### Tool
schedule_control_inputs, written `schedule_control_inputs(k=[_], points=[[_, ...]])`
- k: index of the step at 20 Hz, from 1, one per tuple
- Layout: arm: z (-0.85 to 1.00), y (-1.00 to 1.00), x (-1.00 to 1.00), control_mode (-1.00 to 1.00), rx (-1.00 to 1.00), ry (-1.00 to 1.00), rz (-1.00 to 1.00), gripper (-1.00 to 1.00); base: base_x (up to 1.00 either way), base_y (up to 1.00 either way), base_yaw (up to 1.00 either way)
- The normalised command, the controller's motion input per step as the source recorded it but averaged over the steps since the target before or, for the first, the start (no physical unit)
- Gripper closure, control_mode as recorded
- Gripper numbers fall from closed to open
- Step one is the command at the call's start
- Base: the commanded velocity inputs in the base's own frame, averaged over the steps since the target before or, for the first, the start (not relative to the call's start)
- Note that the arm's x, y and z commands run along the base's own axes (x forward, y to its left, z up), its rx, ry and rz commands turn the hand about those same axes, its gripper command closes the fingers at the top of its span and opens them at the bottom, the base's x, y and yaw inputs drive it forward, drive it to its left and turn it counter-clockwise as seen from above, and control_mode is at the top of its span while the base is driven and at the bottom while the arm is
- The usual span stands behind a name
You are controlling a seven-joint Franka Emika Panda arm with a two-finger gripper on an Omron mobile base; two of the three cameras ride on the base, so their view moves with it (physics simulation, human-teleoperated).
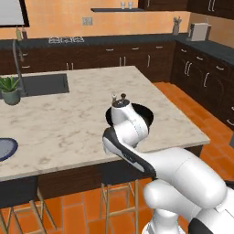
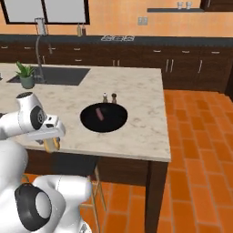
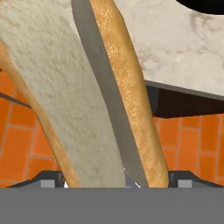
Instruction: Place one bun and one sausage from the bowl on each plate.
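Bun [image 3: 127, 87] gripped lengthwise in tool [image 2: 51, 144], one sausage [image 2: 99, 113] in blk bowl [image 2: 116, 124]

I find the worktop [image 2: 136, 132] bare around the black bowl [image 2: 103, 117] on its right and near sides. Two shakers [image 2: 109, 97] stand just behind the bowl's far rim. A potted plant [image 1: 10, 90] and faucet [image 1: 18, 64] crowd the sink [image 1: 43, 84] corner.

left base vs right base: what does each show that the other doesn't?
Left base alone: the grey-blue plate at the counter's left edge. Right base alone: one sausage lying in the black bowl, and the gripper closed on a bun beyond the counter's near edge. Both: the bowl, the salt and pepper shakers behind it, the potted plant, the sink.
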Motion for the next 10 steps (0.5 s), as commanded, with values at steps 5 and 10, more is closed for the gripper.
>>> schedule_control_inputs(k=[5,10], points=[[0.00,0.00,0.00,1.00,0.00,0.00,0.00,1.00,0.00,1.00,0.00],[0.00,0.00,0.00,1.00,0.00,0.00,0.00,1.00,0.37,0.55,0.00]])
